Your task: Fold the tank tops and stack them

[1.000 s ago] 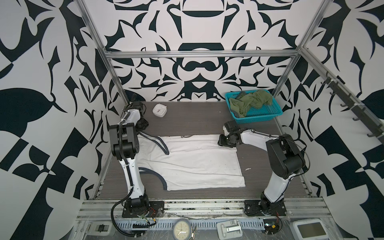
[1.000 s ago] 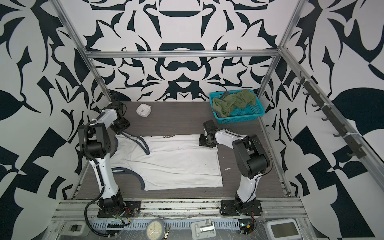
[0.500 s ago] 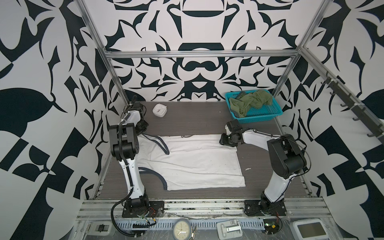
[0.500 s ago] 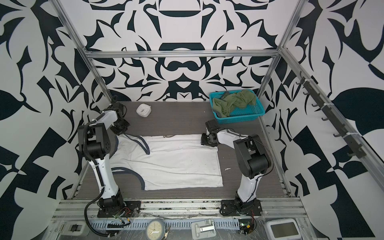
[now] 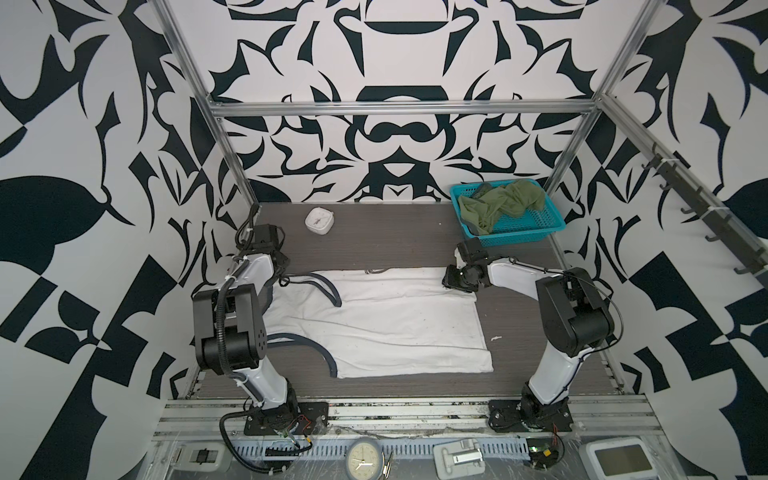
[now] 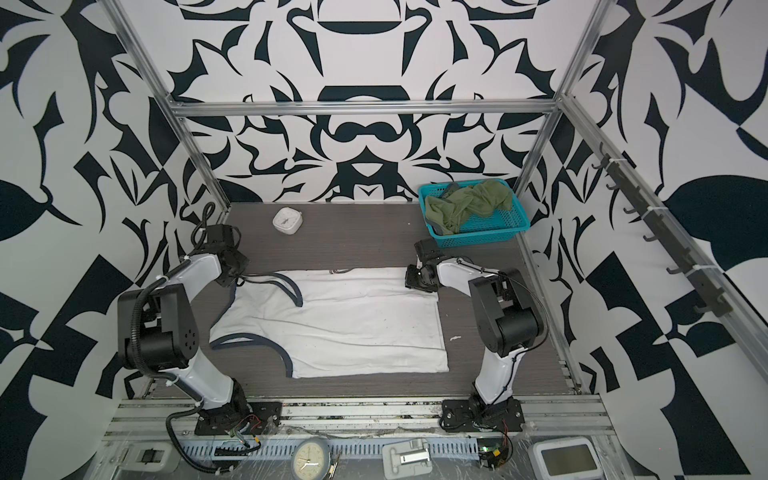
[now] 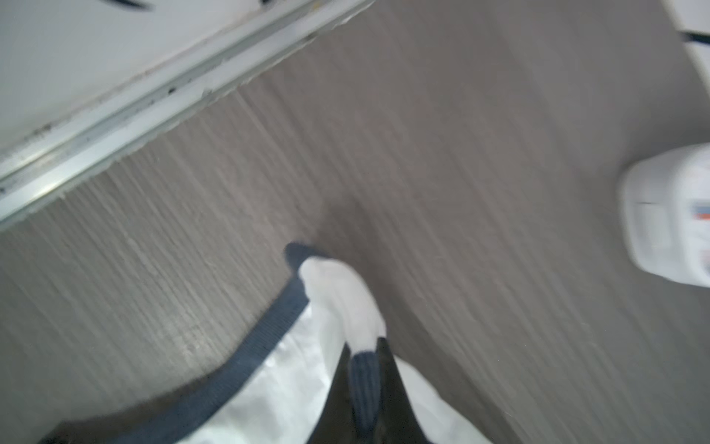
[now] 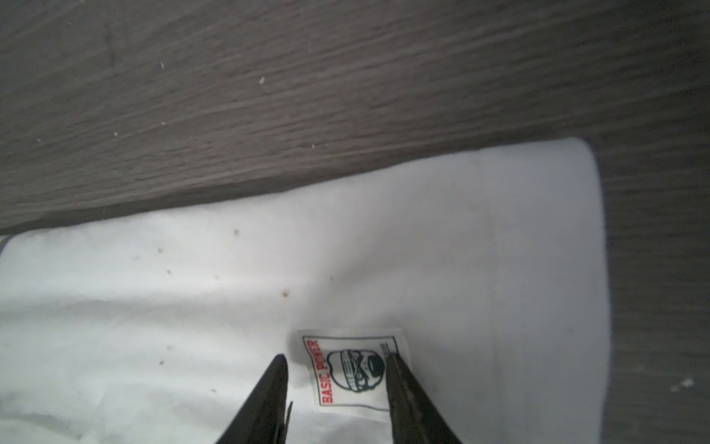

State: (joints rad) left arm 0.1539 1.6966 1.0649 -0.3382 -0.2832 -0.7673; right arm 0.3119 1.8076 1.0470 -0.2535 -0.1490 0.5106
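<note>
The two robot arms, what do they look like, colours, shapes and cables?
Both look alike: the left arm and right arm have white links between boxy black joint housings, black base plates and black cables running along them. The right gripper has slim, tapered black fingers.

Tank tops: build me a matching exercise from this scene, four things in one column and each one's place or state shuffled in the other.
Column one
1. white tank top
2. olive green tank top
3. small white clock
4. left tool

Column two
a. bunched up in the teal basket
b. shut on a navy-trimmed strap
c. spread flat on the table
d. sitting alone at the back left

Pairs: 1-c, 2-a, 3-d, 4-b
</note>
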